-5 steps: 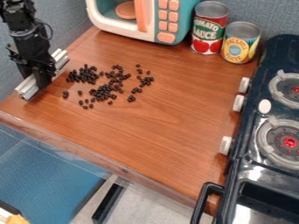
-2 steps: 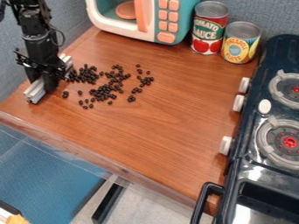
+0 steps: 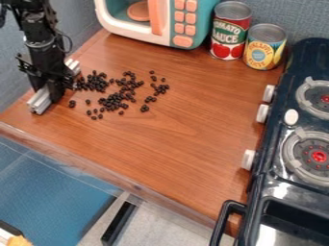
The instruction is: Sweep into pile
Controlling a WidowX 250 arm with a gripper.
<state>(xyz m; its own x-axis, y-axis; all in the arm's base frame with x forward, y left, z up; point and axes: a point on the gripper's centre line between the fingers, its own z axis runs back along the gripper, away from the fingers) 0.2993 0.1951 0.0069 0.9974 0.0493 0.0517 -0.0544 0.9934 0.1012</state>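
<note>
On the wooden counter (image 3: 173, 139), the black beans (image 3: 114, 102) lie scattered in loose clumps. Your gripper (image 3: 54, 91), closed on the metal bar (image 3: 40, 101), has shifted in beside the nearest ones, so you seem placed to start gathering them.

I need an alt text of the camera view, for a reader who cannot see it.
A black robot gripper holds a silvery bar beside scattered black beans on a wooden counter. A toy microwave and two cans stand behind; a toy stove is at right.
</note>
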